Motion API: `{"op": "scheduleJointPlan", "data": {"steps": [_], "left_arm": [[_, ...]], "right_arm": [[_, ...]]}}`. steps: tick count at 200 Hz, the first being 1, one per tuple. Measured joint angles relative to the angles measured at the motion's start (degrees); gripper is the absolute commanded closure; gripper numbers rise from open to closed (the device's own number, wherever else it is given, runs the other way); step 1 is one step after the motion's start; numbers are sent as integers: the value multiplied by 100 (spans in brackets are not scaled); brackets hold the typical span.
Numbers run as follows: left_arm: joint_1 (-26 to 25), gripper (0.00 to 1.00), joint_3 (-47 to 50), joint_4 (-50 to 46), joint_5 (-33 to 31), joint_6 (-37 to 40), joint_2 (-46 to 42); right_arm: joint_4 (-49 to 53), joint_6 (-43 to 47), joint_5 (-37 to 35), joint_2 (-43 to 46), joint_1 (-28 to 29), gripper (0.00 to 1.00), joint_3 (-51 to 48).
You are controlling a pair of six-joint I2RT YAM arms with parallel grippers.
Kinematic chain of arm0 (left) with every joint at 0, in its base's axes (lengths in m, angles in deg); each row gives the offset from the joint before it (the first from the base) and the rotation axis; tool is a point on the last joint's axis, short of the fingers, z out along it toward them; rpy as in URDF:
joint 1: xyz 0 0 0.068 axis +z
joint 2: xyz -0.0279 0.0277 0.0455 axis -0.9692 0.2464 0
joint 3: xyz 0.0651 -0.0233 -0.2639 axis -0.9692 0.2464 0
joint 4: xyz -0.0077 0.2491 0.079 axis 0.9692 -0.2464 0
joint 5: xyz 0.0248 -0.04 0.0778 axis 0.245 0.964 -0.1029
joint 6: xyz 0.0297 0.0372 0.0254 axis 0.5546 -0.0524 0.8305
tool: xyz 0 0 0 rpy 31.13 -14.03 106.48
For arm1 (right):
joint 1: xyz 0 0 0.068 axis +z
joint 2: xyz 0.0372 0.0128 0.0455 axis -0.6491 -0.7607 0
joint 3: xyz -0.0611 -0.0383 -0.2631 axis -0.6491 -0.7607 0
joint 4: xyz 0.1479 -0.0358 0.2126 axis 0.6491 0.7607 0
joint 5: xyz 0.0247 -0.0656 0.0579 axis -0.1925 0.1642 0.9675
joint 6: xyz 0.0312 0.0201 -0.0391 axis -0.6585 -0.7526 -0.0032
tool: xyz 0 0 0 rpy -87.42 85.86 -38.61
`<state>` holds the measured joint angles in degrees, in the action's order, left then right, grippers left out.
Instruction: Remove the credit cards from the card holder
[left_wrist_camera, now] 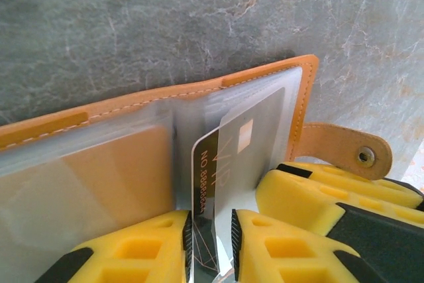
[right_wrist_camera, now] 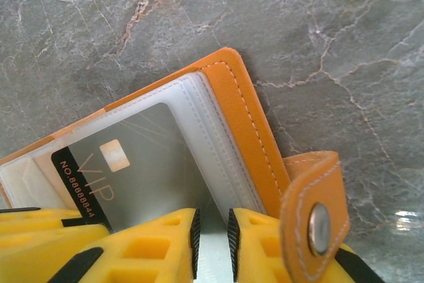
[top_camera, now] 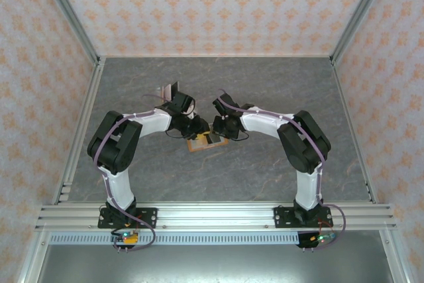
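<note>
The orange card holder lies open mid-table, with clear sleeves inside its orange rim. A black VIP card sticks partly out of a sleeve. Its bare end stands between the pads of my left gripper, which is closing on it. My right gripper is part open at the sleeve edges at the holder's snap-strap side. Its yellow fingers rest beside the card. A tan shape sits behind the left sleeve; I cannot tell if it is the brown card. The whitish card is hidden.
The grey marble table stretches all round the holder. Patterned walls with metal posts close in the back and sides. An aluminium rail carrying both arm bases runs along the near edge.
</note>
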<state>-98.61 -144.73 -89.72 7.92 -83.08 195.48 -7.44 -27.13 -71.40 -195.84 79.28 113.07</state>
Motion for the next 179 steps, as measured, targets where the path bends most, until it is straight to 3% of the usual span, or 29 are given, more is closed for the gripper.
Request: {"op": "scheduleJointPlan", "data": {"steps": [63,179], "left_arm": [[13,88,129,155,46,-2,-24],[66,96,494,341,87,63,-476]], "right_arm": [[4,-26,-4,0,0,79,0],[186,-111,-46,-74,2,80,118]]}}
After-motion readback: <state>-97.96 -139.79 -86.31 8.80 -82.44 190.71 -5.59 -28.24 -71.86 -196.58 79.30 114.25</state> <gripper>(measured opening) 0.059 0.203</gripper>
